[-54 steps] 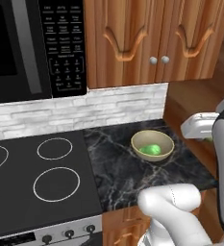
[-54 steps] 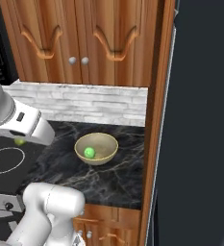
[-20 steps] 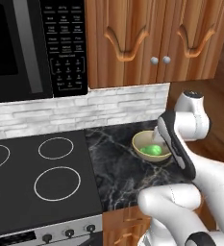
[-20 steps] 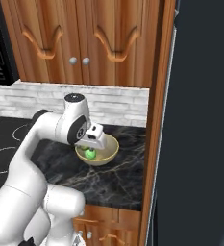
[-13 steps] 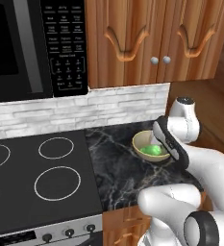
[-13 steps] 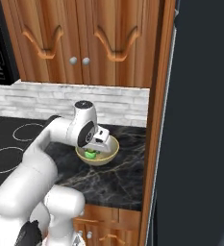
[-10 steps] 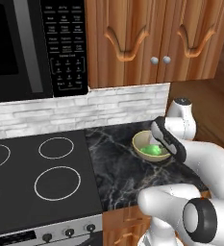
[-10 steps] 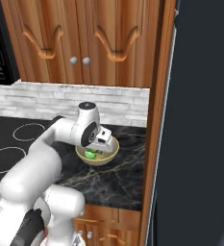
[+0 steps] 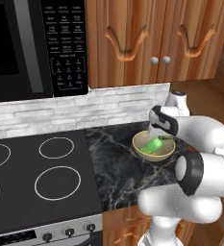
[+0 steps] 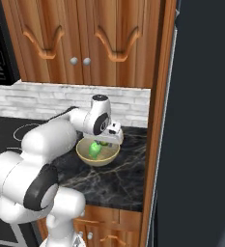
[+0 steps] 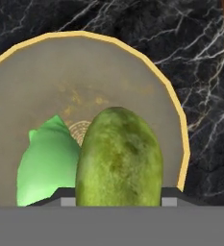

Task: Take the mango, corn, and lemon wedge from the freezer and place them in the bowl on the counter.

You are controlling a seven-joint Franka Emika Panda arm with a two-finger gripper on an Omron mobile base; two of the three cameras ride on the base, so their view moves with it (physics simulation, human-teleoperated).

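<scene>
gripper (image 11: pixel 118 199): clenched on an olive-green mango (image 11: pixel 119 158), held just above the bowl (image 11: pixel 132 57) | bright green item (image 11: pixel 48 163): lying inside the bowl, beside the mango | bowl: set on the counter (image 9: pixel 118 168), right of the stove top (image 9: pixel 36 178)

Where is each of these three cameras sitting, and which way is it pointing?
Left base view: behind the arm on its left, facing the stove, microwave and counter; the white arm rises at lower right, over the bowl.
Right base view: behind on the right, facing the cupboards and dark freezer; the arm rises at lower left.
Hand view: on the hand, looking down into the bowl; the gripper holds an olive-green fruit beside a bright green item.
Both base views share bowl, counter and arm.
</scene>
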